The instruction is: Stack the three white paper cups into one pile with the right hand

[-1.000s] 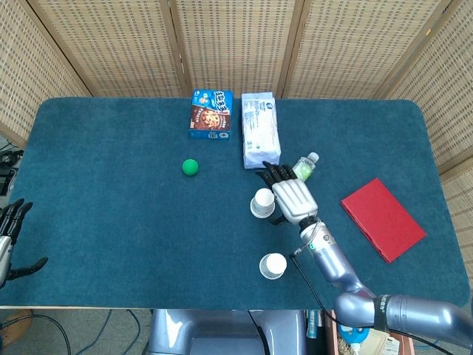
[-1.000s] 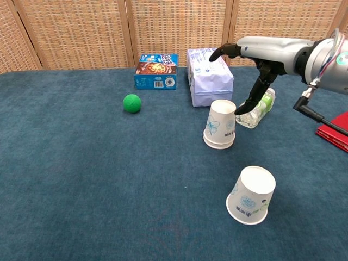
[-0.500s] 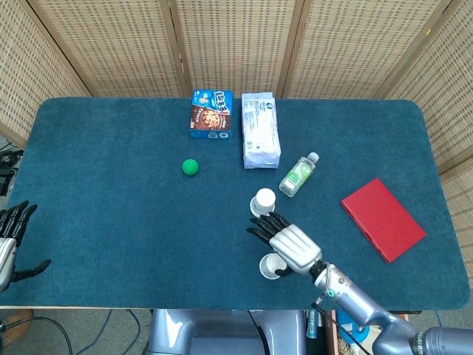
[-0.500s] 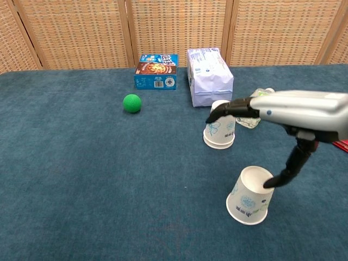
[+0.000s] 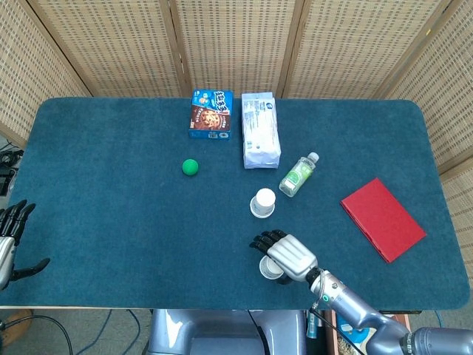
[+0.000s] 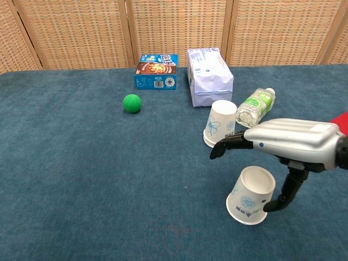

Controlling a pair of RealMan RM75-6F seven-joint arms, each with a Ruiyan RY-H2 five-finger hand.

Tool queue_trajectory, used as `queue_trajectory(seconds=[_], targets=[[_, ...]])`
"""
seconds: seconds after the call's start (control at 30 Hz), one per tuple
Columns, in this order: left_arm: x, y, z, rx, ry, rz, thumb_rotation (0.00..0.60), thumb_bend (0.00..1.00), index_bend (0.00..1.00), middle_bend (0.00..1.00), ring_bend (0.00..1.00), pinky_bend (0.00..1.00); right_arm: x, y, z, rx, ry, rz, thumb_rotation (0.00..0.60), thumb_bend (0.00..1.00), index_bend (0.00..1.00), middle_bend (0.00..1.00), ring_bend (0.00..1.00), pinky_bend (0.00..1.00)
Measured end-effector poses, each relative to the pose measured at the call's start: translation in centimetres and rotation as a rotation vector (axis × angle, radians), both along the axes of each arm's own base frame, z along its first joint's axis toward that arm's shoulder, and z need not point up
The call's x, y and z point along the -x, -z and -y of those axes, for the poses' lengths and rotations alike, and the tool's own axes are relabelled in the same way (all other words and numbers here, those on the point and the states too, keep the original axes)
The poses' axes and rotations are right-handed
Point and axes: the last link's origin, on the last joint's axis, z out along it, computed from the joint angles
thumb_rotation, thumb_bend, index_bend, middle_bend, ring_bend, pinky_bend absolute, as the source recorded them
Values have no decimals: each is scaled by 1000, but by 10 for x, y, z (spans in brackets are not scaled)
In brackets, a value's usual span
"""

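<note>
Nearest the front table edge, the right hand (image 6: 291, 142) hovers over an upside-down paper cup (image 6: 250, 195), fingers (image 6: 231, 144) stretched flat, thumb hanging beside the cup's wall, gripping nothing. Beyond it stands a second inverted cup (image 6: 221, 124), with a lying bottle (image 6: 255, 107) just beside. Far left, the left hand (image 5: 9, 240) hangs spread and empty.

head cam: high, looks down on whole table (image 5: 111, 222) | chest cam: low, near front edge, faces screens (image 6: 179, 27) | shared: table centre, cups.
</note>
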Motion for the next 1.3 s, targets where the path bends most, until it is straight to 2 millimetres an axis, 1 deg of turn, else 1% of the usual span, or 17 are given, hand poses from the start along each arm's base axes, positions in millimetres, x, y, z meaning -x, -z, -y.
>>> queue_trajectory(seconds=[0.03,0.13,0.23,0.33,0.53,0.6,0.7,0.9,1.03,1.17,1.3], targets=[[0,0,0,0,0,0,600,179,0,0,0,0,0,0,0,2,1,-2,600,173,328,452,393,316],[0,0,0,2,2,0,600,180,0,0,0,0,3,3,1,12,7,-7,600,264,401,516,453,318],[1,0,1,2,2,0,600,180,0,0,0,0,4,4,1,19,9,-7,600,327,464,552,483,322],[1,0,1,3,2,1,600,180,0,0,0,0,3,3,1,30,7,-2,600,348,498,567,496,330],[0,0,1,4,3,0,600,179,0,0,0,0,1,0,1,44,9,10,600,363,498,567,496,341],[0,0,0,3,2,1,600,180,0,0,0,0,-1,-4,2,55,7,23,600,365,498,567,496,341],[-1,1,0,4,1,0,600,179,0,0,0,0,-11,-16,5,88,0,72,600,366,498,567,496,341],[-1,1,1,5,0,1,600,180,0,0,0,0,-30,-44,23,173,3,157,600,365,498,562,496,341],[0,0,1,6,1,0,600,180,0,0,0,0,-39,-59,43,235,46,197,600,366,498,561,496,341],[0,0,1,5,-1,1,600,179,0,0,0,0,-42,-67,64,278,110,216,600,366,498,556,495,341],[0,1,0,6,-4,0,600,179,0,0,0,0,-43,-69,83,313,163,216,600,366,498,551,496,341]])
